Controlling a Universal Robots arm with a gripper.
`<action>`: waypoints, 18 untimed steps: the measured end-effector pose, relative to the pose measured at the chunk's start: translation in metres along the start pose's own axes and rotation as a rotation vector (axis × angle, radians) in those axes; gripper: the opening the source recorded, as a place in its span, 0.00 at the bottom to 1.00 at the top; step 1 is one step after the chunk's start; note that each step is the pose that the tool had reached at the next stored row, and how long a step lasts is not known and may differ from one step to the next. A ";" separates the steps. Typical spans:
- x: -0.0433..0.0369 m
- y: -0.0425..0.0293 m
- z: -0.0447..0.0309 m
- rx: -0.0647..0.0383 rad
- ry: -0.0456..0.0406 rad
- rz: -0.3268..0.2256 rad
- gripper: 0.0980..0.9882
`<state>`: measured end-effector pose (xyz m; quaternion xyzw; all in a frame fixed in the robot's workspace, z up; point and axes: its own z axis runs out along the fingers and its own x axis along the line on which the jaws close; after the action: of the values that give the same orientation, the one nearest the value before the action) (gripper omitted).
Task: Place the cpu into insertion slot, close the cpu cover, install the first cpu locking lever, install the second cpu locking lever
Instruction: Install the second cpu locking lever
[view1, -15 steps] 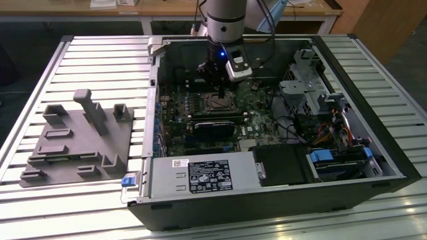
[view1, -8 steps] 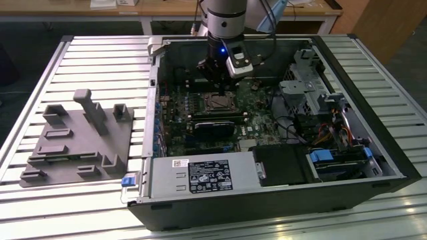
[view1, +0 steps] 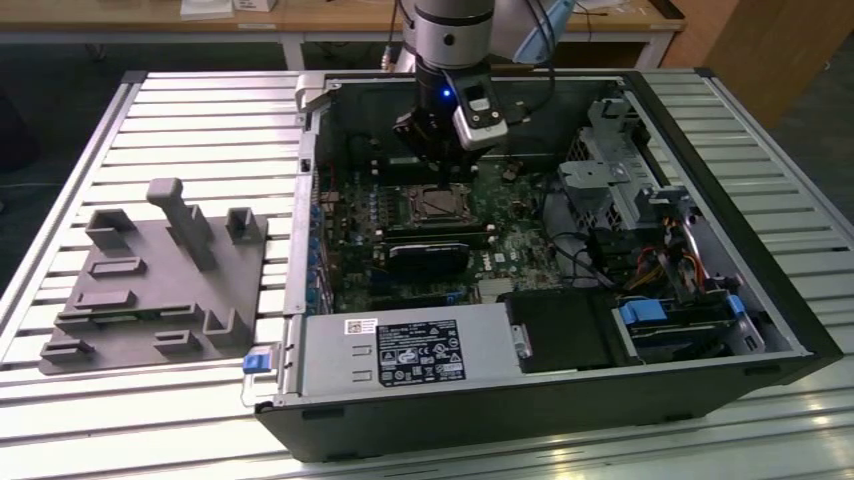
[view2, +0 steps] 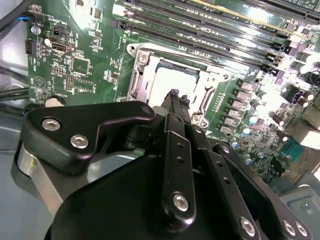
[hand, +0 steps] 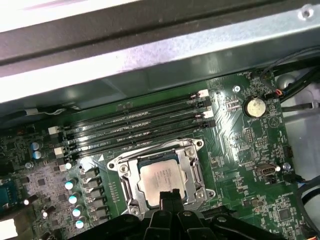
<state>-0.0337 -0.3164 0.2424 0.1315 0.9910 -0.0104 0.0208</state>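
The cpu (hand: 159, 175) lies flat in its socket on the green motherboard, its silvery top showing through the window of the cpu cover (hand: 196, 171). The cover lies down flat around the chip. My gripper (hand: 170, 198) is shut, its black fingertips pressed together at the socket's edge, right at the rim of the chip, with nothing visible between them. The second wrist view has the same fingertips (view2: 174, 98) over the cpu (view2: 167, 80) and the cover (view2: 144, 75). In the exterior view the gripper (view1: 430, 168) hangs inside the open computer case just above the socket (view1: 435, 205).
Black memory slots (hand: 135, 127) run alongside the socket. A row of capacitors (hand: 72, 197) and a coin battery (hand: 254, 106) stand nearby. The case wall (view1: 314, 200), drive cage (view1: 614, 170) and power supply (view1: 400, 352) hem in the board. A grey fixture plate (view1: 154, 275) lies on the exterior view's left.
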 end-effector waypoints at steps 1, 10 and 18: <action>0.0000 -0.0001 -0.0001 0.000 0.0001 0.000 0.01; -0.0027 -0.0101 0.0002 0.000 0.0001 0.000 0.01; -0.0070 -0.0262 0.0007 -0.002 0.0006 0.000 0.01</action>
<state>-0.0338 -0.3436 0.2424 0.1316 0.9910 -0.0096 0.0206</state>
